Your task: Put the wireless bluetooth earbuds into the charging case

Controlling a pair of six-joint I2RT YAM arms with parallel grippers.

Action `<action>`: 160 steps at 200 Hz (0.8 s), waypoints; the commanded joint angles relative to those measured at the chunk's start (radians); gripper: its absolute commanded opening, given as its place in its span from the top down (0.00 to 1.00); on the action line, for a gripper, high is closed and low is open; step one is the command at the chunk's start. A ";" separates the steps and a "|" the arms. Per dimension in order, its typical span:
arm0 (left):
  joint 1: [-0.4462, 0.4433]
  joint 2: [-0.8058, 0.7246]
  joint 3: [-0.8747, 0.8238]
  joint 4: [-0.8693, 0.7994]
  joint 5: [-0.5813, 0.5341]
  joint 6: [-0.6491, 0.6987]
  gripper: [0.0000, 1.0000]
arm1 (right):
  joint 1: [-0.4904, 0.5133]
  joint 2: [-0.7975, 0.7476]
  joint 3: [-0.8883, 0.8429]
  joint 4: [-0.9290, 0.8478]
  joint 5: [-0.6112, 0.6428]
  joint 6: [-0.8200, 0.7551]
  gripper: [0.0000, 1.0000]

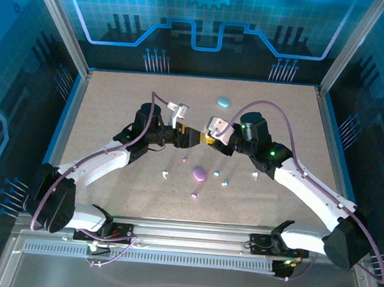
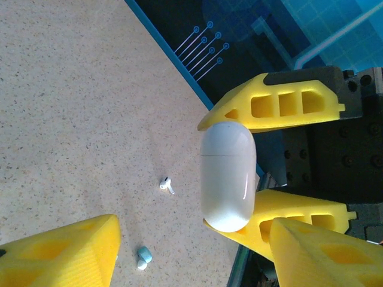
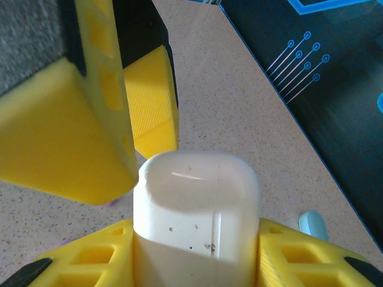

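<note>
Yellow fingers, top view: the left gripper (image 1: 192, 137) and the right gripper (image 1: 209, 139) meet tip to tip above the middle of the table (image 1: 115, 111); the spread of either pair cannot be told from here.
Loose pieces, top view: a purple case (image 1: 199, 174) lies just in front of the meeting point and a light blue case (image 1: 223, 101) lies behind it. Around the purple case lie a white earbud (image 1: 165, 175), a purple earbud (image 1: 194, 195) and a light blue earbud (image 1: 225, 183).
White charging case, left wrist view: the case (image 2: 227, 173) is glossy, pill-shaped and closed, with a fine seam near one end. It is clamped end to end between the right fingers (image 2: 281, 107), clear of the table.
Left fingers, left wrist view: the pair (image 2: 60, 257) is spread wide on either side of the case, with a clear gap on one side; nothing is gripped.
Buds, left wrist view: a stemmed white bud (image 2: 167, 185) and a light blue bud (image 2: 144, 258) lie on the table beyond the case.
Grip, right wrist view: the right fingers press the case from both sides; its shell looks cream with dark specks. One left finger hangs just beside its far end; whether they touch cannot be told.
</note>
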 commanded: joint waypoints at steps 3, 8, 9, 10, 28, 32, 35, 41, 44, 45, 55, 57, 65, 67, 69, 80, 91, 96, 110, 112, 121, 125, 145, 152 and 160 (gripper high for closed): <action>-0.014 0.021 0.046 0.015 0.030 -0.010 0.35 | 0.025 0.003 0.009 0.043 -0.031 -0.015 0.57; -0.015 0.027 0.051 0.016 0.030 -0.015 0.36 | 0.026 0.001 0.009 0.044 -0.034 -0.016 0.57; -0.016 0.027 0.051 0.017 0.029 -0.016 0.37 | 0.027 0.003 0.009 0.044 -0.035 -0.016 0.57; -0.016 0.027 0.052 0.017 0.029 -0.017 0.37 | 0.027 0.004 0.009 0.044 -0.035 -0.016 0.57; -0.023 0.047 0.067 0.017 0.031 -0.023 0.43 | 0.033 0.005 0.010 0.047 -0.040 -0.019 0.57; -0.026 0.049 0.068 0.017 0.031 -0.024 0.44 | 0.034 0.006 0.010 0.047 -0.042 -0.022 0.57; -0.026 0.051 0.069 0.017 0.032 -0.026 0.45 | 0.035 0.006 0.010 0.049 -0.042 -0.022 0.57; -0.027 0.056 0.071 0.021 0.031 -0.029 0.48 | 0.037 0.007 0.011 0.049 -0.042 -0.025 0.57; -0.028 0.056 0.072 0.023 0.032 -0.031 0.49 | 0.039 0.009 0.011 0.049 -0.041 -0.027 0.57; -0.029 0.057 0.071 0.024 0.032 -0.032 0.50 | 0.039 0.010 0.011 0.049 -0.040 -0.028 0.57; -0.032 0.062 0.077 0.026 0.036 -0.035 0.52 | 0.041 0.011 0.011 0.052 -0.039 -0.027 0.57; -0.033 0.064 0.078 0.024 0.036 -0.034 0.53 | 0.041 0.012 0.010 0.052 -0.038 -0.026 0.57; -0.035 0.067 0.084 0.011 0.036 -0.027 0.54 | 0.044 0.012 0.011 0.054 -0.036 -0.028 0.57; -0.036 0.067 0.086 0.008 0.035 -0.024 0.54 | 0.045 0.013 0.011 0.054 -0.035 -0.030 0.57; -0.037 0.068 0.088 0.005 0.035 -0.022 0.55 | 0.046 0.013 0.011 0.054 -0.034 -0.029 0.57; -0.039 0.072 0.093 -0.015 0.033 -0.014 0.58 | 0.050 0.013 0.011 0.058 -0.031 -0.036 0.57; -0.038 0.076 0.095 -0.024 0.033 -0.015 0.62 | 0.054 0.013 0.011 0.062 -0.026 -0.041 0.57; -0.038 0.077 0.094 -0.024 0.033 -0.014 0.63 | 0.056 0.011 0.011 0.061 -0.025 -0.043 0.57; -0.039 0.078 0.094 -0.021 0.031 -0.015 0.70 | 0.058 0.008 0.007 0.067 -0.021 -0.048 0.57; -0.038 0.078 0.094 -0.021 0.031 -0.015 0.71 | 0.059 0.008 0.007 0.068 -0.021 -0.048 0.57; -0.039 0.077 0.094 -0.023 0.031 -0.016 0.76 | 0.060 0.004 0.004 0.074 -0.018 -0.051 0.57; -0.038 0.078 0.094 -0.021 0.031 -0.017 0.77 | 0.060 0.001 0.001 0.076 -0.014 -0.052 0.56; -0.038 0.066 0.086 -0.013 0.023 -0.019 0.84 | 0.062 -0.017 -0.018 0.101 0.008 -0.050 0.55; -0.039 0.060 0.080 -0.004 0.019 -0.021 0.85 | 0.060 -0.024 -0.027 0.109 0.014 -0.051 0.54; -0.039 0.053 0.075 0.006 0.018 -0.025 0.85 | 0.059 -0.032 -0.037 0.117 0.019 -0.052 0.52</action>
